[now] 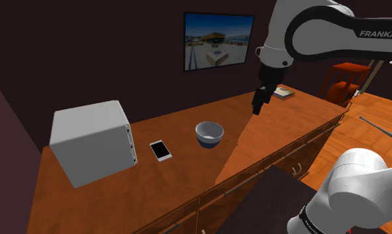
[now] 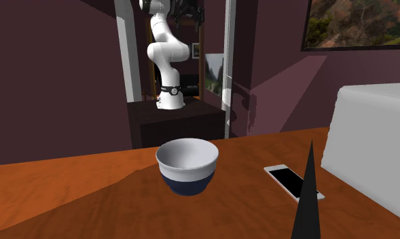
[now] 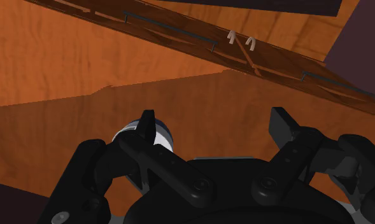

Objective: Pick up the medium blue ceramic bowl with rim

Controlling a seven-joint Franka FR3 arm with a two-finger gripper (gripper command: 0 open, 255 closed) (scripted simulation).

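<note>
Spread wide, one black claw [image 3: 214,124] hangs above a counter [image 1: 181,166] holding one bowl [image 1: 209,133], one phone [image 1: 160,149], one white box [image 1: 91,141].

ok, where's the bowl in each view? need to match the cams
Shoulder view: bowl sits near the middle of the counter, below and left of the gripper.
Second exterior view: centre foreground, close to the camera.
Wrist view: partly hidden behind one finger of the open gripper.
Shared landmark: the phone lies between the bowl and the white box in both exterior views.
</note>
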